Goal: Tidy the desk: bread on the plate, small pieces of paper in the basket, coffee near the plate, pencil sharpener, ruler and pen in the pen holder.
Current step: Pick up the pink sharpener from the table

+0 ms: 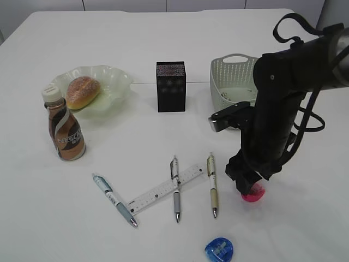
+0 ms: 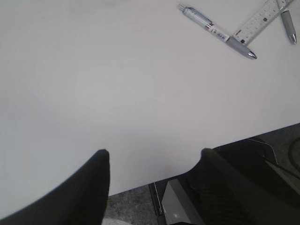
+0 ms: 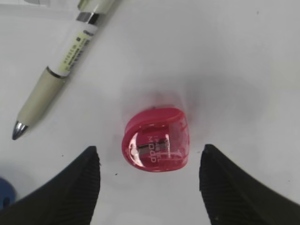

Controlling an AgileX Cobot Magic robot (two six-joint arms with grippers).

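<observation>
target: pink pencil sharpener (image 3: 157, 139), on table near right, just right of beige pen (image 3: 56, 75)
right gripper (image 3: 150, 180): wide, straddling it, not touching
left gripper (image 2: 152, 161): spread, empty
handling: judged light, hard, slick plastic; pinch flat sides
pen holder (image 1: 170, 86): contents unseen
basket (image 1: 233, 82): paper scraps inside
plate (image 1: 114, 82): bread (image 1: 82, 91)

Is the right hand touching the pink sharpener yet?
Apart. In the right wrist view, bare table shows on both sides between the open right hand and the pink sharpener, which lies centred between its fingers.
</observation>
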